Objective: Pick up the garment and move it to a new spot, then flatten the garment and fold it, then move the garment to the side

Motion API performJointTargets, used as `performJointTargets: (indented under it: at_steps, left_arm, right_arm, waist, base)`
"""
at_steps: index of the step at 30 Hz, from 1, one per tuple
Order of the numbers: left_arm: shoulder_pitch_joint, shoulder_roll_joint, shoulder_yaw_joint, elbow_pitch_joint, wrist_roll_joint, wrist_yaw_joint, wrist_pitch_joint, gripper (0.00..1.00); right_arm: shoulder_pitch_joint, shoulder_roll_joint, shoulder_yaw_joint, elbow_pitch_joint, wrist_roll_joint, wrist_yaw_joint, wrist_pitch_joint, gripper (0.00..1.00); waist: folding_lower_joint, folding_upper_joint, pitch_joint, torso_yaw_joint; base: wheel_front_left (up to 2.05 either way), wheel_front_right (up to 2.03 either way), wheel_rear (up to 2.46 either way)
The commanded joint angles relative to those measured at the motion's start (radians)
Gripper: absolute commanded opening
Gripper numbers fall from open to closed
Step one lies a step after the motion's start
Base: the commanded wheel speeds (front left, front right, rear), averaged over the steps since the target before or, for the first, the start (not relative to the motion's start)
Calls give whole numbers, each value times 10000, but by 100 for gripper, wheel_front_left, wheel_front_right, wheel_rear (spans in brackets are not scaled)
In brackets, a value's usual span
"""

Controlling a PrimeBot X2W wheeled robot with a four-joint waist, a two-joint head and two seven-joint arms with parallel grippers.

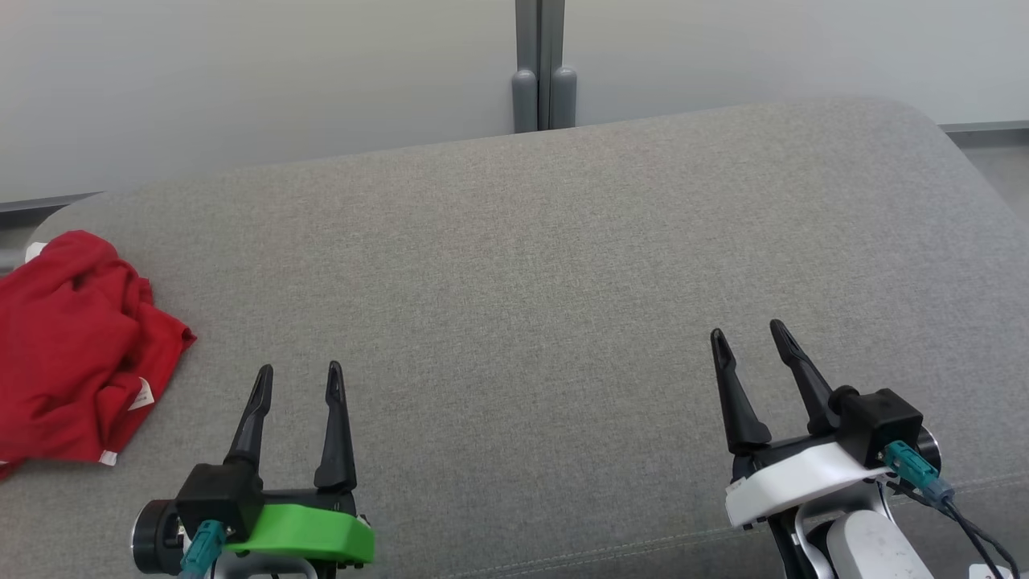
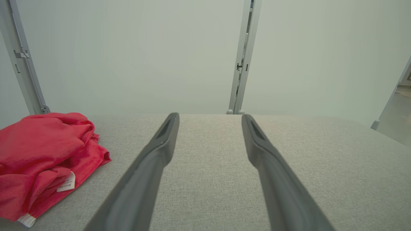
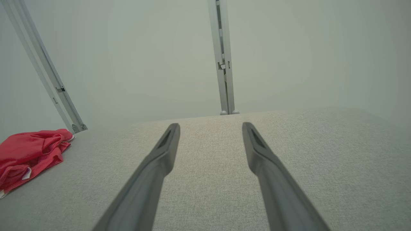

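Judging from how things lie, you have not begun: the garment sits in a crumpled red heap at the far left end of the grey cushion, running off the head view's left border, and nothing grips it. Every step is ahead of you: the pick-up, the carry to a new spot, the flattening, the folding, the final shift aside.

Your left claw hovers over the cushion with its two dark fingers spread wide and nothing between them. The garment lies near it, off to its left, apart from the fingertips. Your right claw is likewise wide and empty, well apart from the garment, toward the cushion's other end.

The garment looks like a soft, matte knit, bunched into loose rolls and folds with no clear outline, so you cannot tell sleeve from hem. A small white tag shows at its near edge in the left wrist view. Expect it to be limp and to drape when lifted. The cushion is a coarse woven grey fabric, broad and flat, with rounded corners and a stitched seam along the near edge. It should offer some friction against the cloth. Behind it stands a pale, smooth wall with a grey post.
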State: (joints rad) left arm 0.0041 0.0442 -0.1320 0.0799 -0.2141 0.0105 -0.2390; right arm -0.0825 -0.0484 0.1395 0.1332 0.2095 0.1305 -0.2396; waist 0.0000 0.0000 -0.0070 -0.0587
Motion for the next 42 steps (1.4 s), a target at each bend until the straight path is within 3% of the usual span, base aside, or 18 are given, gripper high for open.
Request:
performJointTargets:
  at_steps: [1,15,28,42]
  left_arm:
    - [-165,83,-78,22,246,78,-78,100]
    - [-258,98,-437,157,1086,150,-285,100]
    - [-159,95,-373,285,925,130,-253,100]
    - [-83,92,-361,306,690,262,-253,100]
  right_arm:
    - [142,-30,-52,-121,-305,3,-90,100]
    - [389,-33,-161,-354,-1213,4,-269,100]
    - [430,-33,-123,-277,-1059,2,-263,100]
    - [593,-33,-76,-335,-1032,2,-260,100]
  waist:
    - [0,0,-4,-16]
    - [0,0,27,-83]
    - [0,0,-6,59]
    - [0,0,15,1421]
  base:
    - [0,0,0]
    - [0,0,0]
    - [0,0,0]
    - [0,0,0]
